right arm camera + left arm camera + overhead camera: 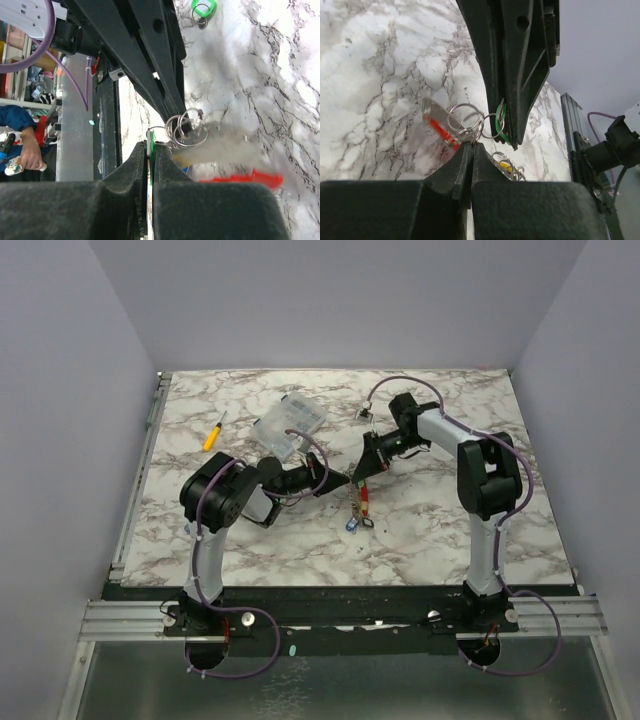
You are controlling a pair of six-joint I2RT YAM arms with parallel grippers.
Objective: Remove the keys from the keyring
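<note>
The top external camera sits high above and behind the bases. It looks down and forward from afar over the whole marble table [450, 530], taking in the left arm [215, 498] and right arm [485, 475] in full. The left wrist camera looks along the left gripper [471, 146], low and very near, towards the right side. The right wrist camera looks along the right gripper [150, 145] the opposite way, equally near. All three share the keyring [445, 132] and the green key [501, 122] where the grippers meet; each wrist view also shows the other gripper.
</note>
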